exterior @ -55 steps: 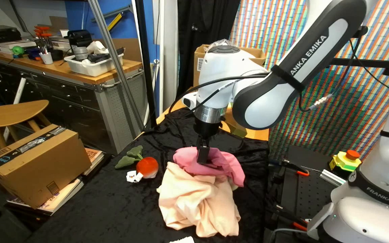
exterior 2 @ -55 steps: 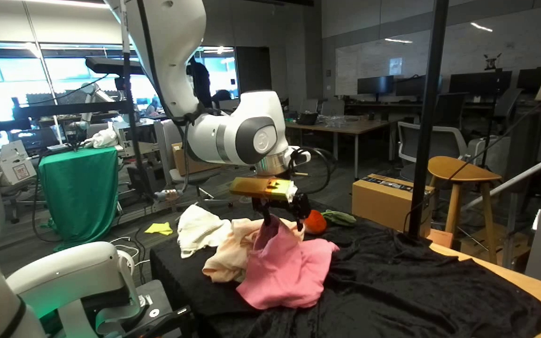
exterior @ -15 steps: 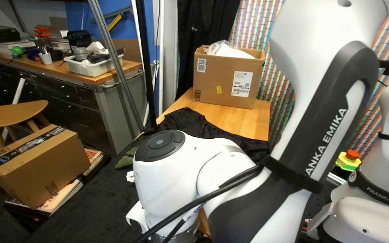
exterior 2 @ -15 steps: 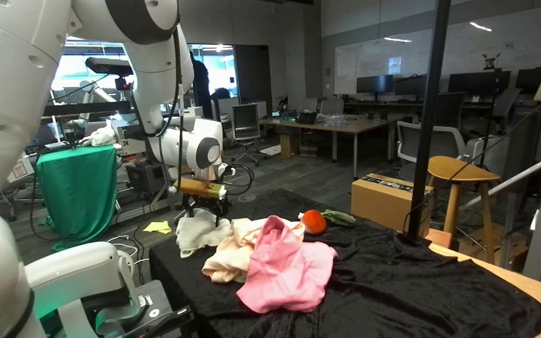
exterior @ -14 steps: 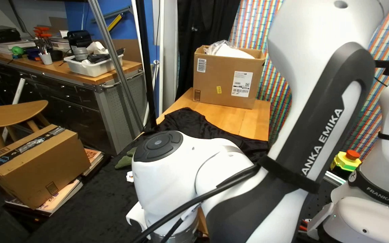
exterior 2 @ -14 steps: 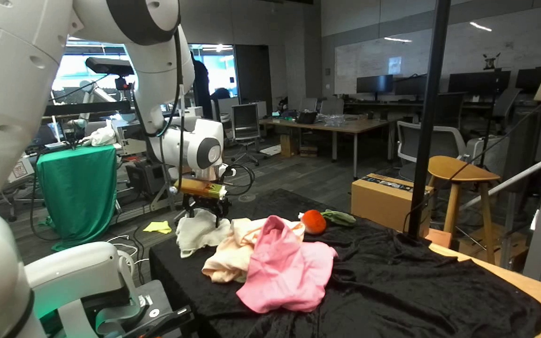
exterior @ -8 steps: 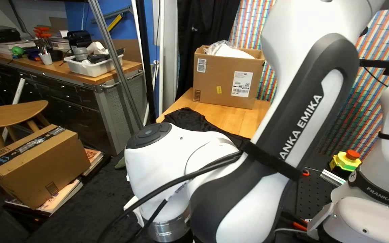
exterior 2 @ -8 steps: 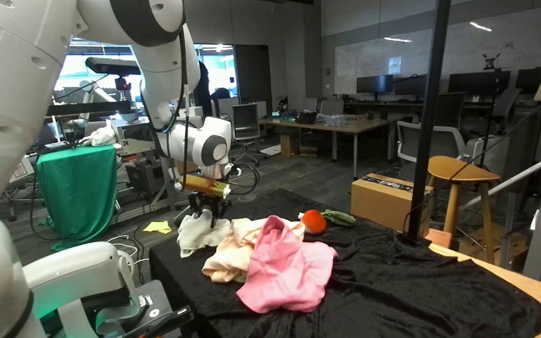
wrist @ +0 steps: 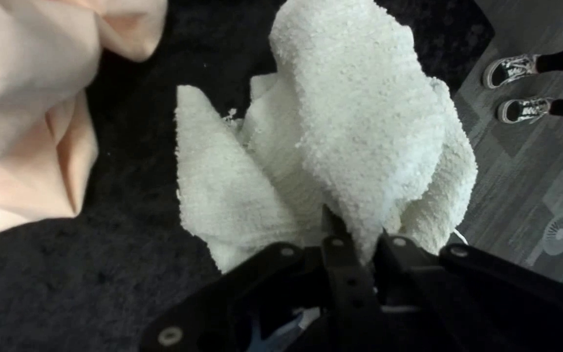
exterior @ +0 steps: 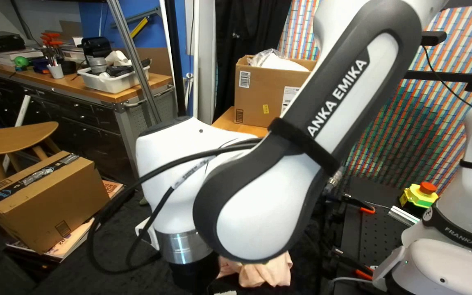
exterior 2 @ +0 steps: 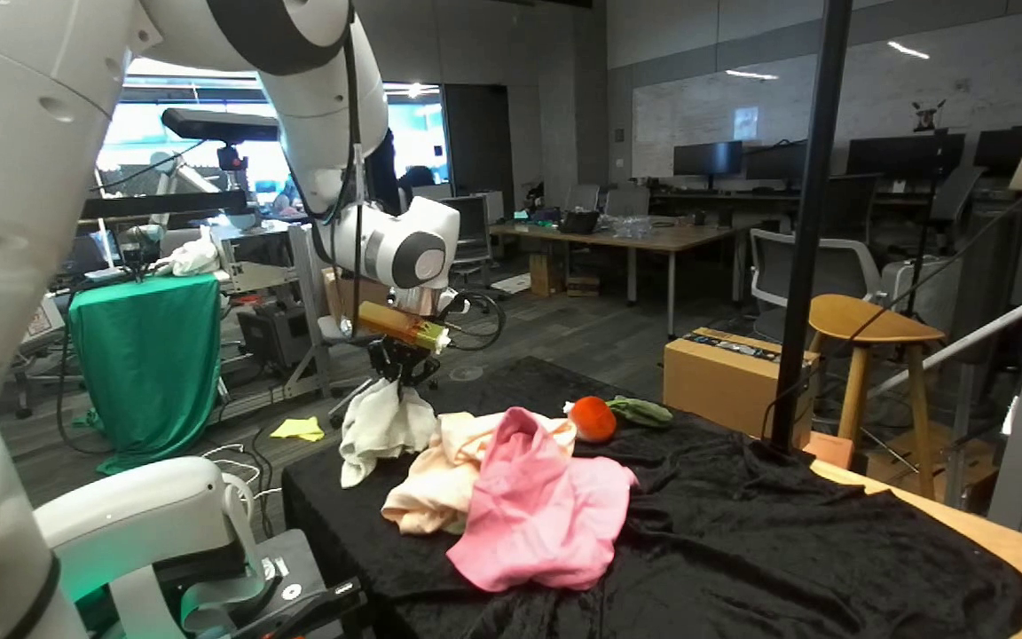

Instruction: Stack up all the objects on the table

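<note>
A white terry cloth is pinched between the fingertips of my gripper, shut on one of its folds. In an exterior view this white cloth hangs bunched from the gripper, its lower part apparently still on the black-covered table. Beside it lies a crumpled peach cloth, also at the left of the wrist view. A pink cloth lies partly over the peach one and drapes onto the table. Behind them rests a red round plush with green leaves.
Black velvet covers most of the table, wrinkled towards the right. The tabletop ends close to the white cloth; floor and someone's shoes show past it. A cardboard box stands at the table's far end.
Earlier my gripper was at the pink cloth; it then went over to the white cloth. In the last second its jaws closed on that cloth and rose, drawing the fabric upward.
</note>
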